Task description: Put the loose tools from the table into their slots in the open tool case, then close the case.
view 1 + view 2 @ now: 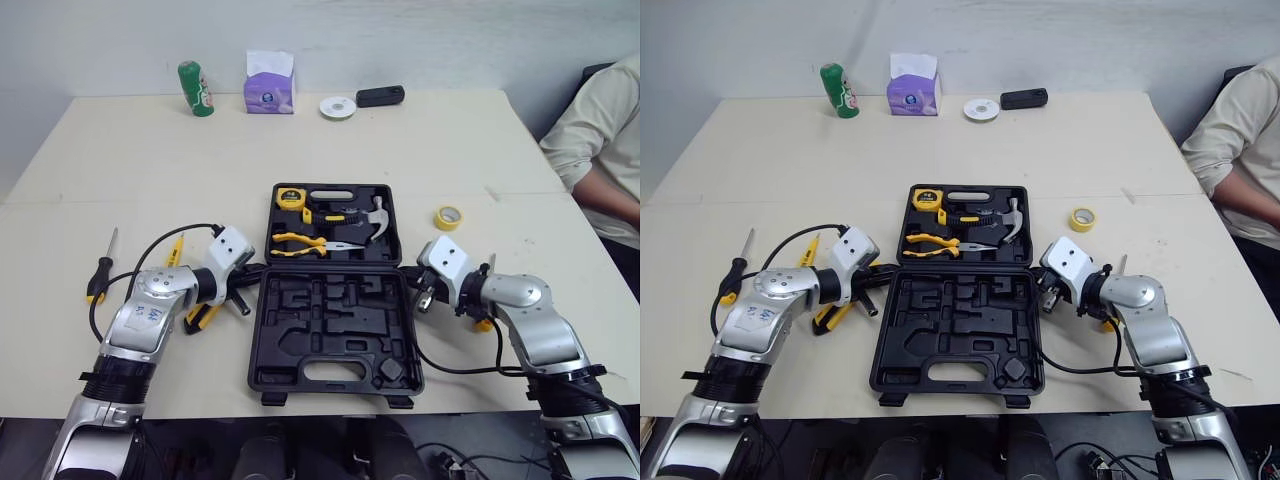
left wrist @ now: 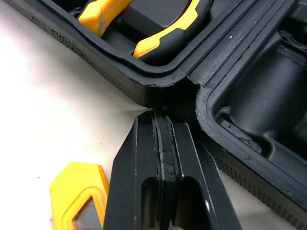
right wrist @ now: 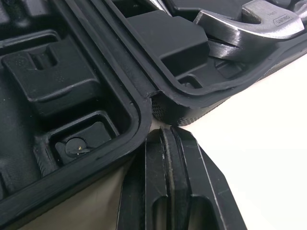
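Note:
The black tool case [image 1: 333, 290] lies open mid-table. Its far half holds a tape measure [image 1: 290, 198], yellow-handled pliers [image 1: 300, 243] and a hammer [image 1: 372, 220]; the near half [image 1: 330, 335] shows empty moulded slots. My left gripper [image 2: 162, 115] is shut, empty, tip at the case's left hinge corner. A yellow tool [image 2: 79, 191] lies beside and partly under it. My right gripper [image 3: 167, 132] is shut, empty, tip at the right hinge corner. A black-handled screwdriver [image 1: 100, 272] and a thin yellow screwdriver [image 1: 175, 250] lie to the left.
A yellow tape roll [image 1: 447, 217] sits right of the case. Along the far edge stand a green can [image 1: 196, 88], a purple tissue box [image 1: 269, 85], a white disc [image 1: 338, 107] and a black object [image 1: 380, 96]. A person's sleeve [image 1: 600, 140] is at the right.

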`<action>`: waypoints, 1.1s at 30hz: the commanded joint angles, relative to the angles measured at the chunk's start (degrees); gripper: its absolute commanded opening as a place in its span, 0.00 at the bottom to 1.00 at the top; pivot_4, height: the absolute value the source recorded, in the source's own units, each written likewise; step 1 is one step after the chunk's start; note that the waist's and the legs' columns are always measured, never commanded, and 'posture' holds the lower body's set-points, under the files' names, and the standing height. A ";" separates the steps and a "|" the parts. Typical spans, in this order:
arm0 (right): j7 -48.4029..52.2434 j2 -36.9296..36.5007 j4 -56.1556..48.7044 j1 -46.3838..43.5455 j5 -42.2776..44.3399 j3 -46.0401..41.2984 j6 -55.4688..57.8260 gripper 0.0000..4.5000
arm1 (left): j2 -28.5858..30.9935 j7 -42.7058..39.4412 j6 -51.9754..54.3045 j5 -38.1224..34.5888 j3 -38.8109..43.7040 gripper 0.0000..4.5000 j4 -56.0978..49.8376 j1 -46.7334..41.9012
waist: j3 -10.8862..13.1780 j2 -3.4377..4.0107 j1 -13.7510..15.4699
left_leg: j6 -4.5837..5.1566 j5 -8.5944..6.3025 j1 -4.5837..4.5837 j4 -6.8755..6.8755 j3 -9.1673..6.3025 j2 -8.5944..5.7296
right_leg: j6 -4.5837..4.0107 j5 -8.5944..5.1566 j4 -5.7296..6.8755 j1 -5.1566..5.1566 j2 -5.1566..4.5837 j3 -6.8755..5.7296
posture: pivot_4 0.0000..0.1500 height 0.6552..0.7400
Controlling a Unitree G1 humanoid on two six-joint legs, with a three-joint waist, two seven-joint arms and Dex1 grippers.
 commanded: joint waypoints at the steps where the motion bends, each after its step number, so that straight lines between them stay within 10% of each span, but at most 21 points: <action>1: 0.53 0.62 -3.18 -0.77 1.26 1.89 -0.58 0.00 | -1.89 0.11 -1.59 -0.12 -1.90 0.02 -2.03 -0.12 | 0.00 0.00 0.01 | 0.00 0.00 0.00 0.00 0.00 0.00 | 0.00 0.00 0.00 0.00 0.00 0.00 | 1.00 0.90; 9: 2.87 -4.24 -3.79 0.09 2.37 -1.34 -0.88 0.00 | 1.18 -4.15 -8.08 -4.87 5.93 0.02 -7.84 5.24 | 0.00 -0.01 -0.17 | 0.02 0.01 -0.04 0.00 -0.02 0.01 | 0.00 0.00 -0.17 -0.01 -0.01 -0.01 | 1.00 0.90; 22: 9.72 -19.12 -10.13 15.74 17.02 -25.46 8.74 0.00 | 10.93 -6.54 1.64 -22.74 42.75 0.02 -13.19 29.02 | 0.06 -0.11 -0.11 | 0.01 -0.10 0.01 -0.11 -0.12 0.12 | -0.02 -0.01 -0.49 0.08 0.03 -0.12 | 1.00 0.90; 31: 13.65 -29.02 6.95 20.96 17.70 -38.54 6.13 0.99 | 13.94 -7.08 -0.53 -24.30 64.18 0.93 5.18 40.11 | 0.04 -0.13 -0.19 | 0.18 -0.39 0.05 -0.11 -0.14 0.13 | 0.02 0.01 -0.75 0.19 -0.01 -0.14 | 1.00 0.90; 33: 13.53 -30.20 10.11 20.42 17.25 -38.53 4.63 1.00 | 14.64 -7.55 -4.02 -22.17 64.71 0.99 9.41 42.43 | 0.04 -0.12 -0.47 | 0.17 -0.42 0.06 -0.12 -0.13 0.15 | 0.00 0.00 -0.75 0.17 0.00 -0.14 | 1.00 0.90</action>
